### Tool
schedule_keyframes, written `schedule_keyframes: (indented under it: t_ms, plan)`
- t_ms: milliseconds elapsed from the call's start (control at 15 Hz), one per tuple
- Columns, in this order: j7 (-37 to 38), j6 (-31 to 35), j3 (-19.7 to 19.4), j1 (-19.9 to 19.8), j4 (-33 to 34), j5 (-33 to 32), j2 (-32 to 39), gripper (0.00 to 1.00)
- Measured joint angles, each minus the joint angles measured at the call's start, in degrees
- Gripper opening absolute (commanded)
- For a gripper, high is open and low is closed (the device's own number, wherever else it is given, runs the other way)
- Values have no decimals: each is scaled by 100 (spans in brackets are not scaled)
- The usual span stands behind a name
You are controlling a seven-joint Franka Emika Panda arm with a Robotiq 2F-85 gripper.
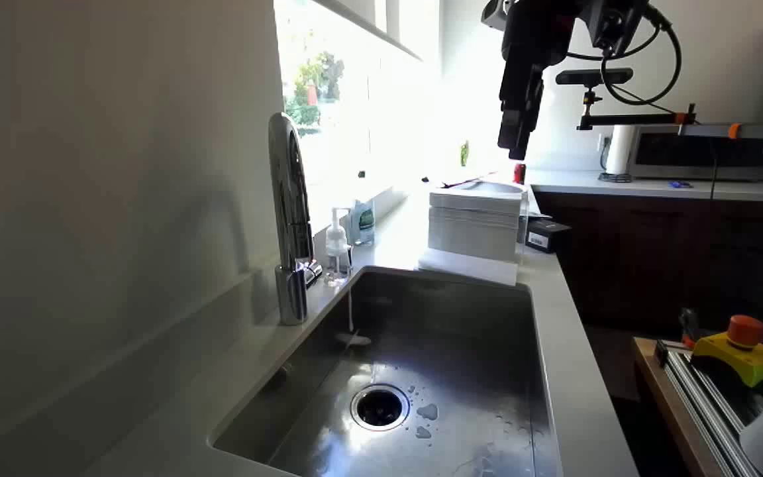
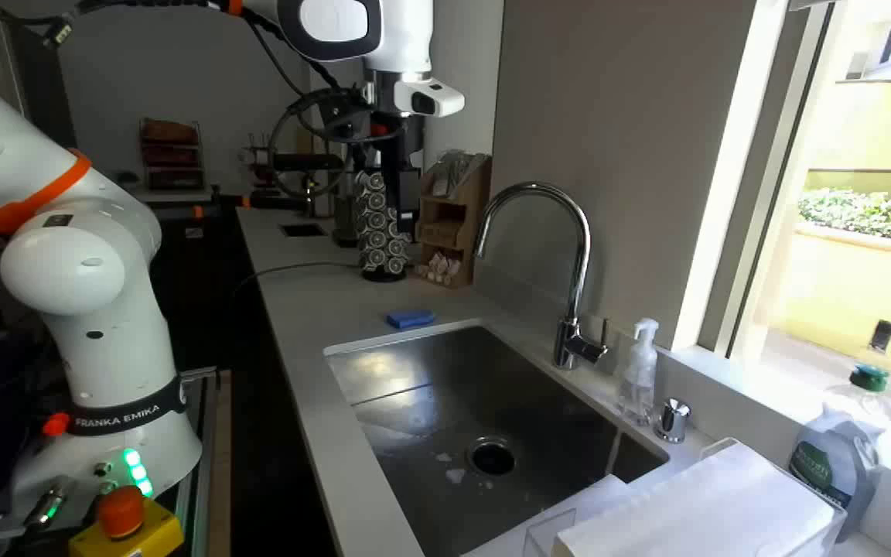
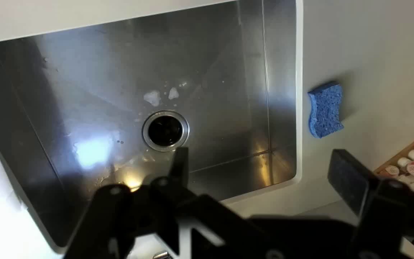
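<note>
Panda arm, raised; Robotiq gripper, pointing down, fingers spread; blue sponge, which we find, wrist view, three o'clock from drain.

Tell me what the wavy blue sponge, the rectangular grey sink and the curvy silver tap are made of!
Wavy blue sponge: probably cellulose, matte, pitted with tiny holes.
Rectangular grey sink: looks like stainless steel, satiny, with soft, blurry glare.
Curvy silver tap: likely chrome-plated metal, polished, showing sharp bright highlights.
</note>
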Motion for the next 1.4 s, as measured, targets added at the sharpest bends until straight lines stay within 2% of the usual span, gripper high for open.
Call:
schedule_keyframes:
  t_ms: [1000, 1133, 1400]
  plan:
    - [-143, 1, 108, 48, -11, 42, 177, 100]
    - [-306, 192, 205, 176, -43, 133, 428, 100]
    - [-637, 1043, 425, 492, -146, 306, 1069, 100]
